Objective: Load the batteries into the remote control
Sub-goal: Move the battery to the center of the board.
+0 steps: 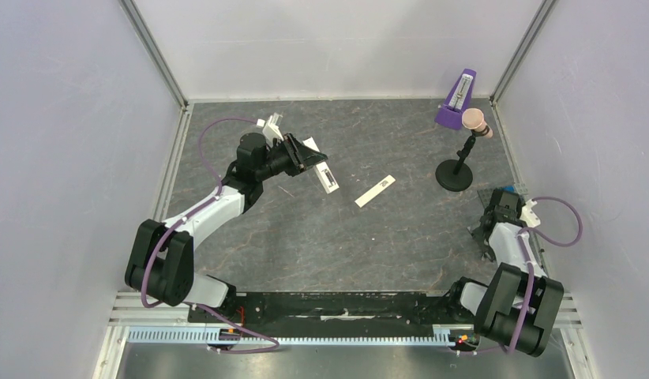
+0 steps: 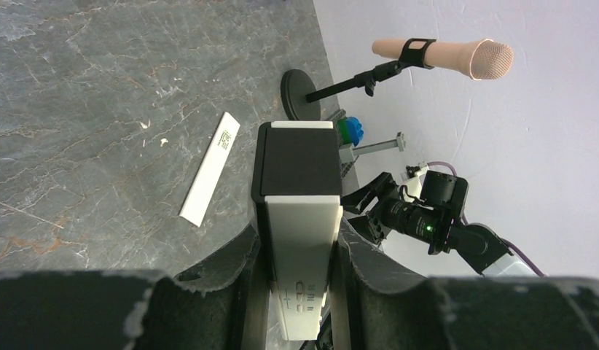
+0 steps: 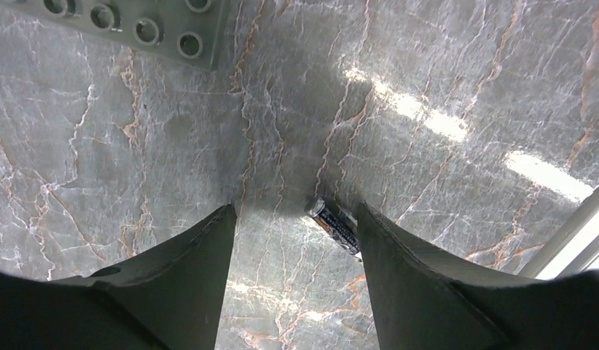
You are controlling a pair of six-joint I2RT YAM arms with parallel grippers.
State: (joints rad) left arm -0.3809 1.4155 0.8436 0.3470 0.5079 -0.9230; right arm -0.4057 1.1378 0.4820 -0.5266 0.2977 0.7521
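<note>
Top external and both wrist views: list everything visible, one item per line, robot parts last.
slim white remote control with dark recess: one, white, held off the table, left-centre
small dark cylindrical battery: one seen, dark, flat on the table near its right edge
thin flat white cover strip: one, white, table centre
peach microphone on black stand: one, far right
purple metronome: one, far right corner
small blue object: one, right edge, too small to identify
grey studded plate: one, near the battery
grey marbled table: one
left gripper: black, shut on the remote control
right gripper: black, open, low over the battery, which lies close to one finger
</note>
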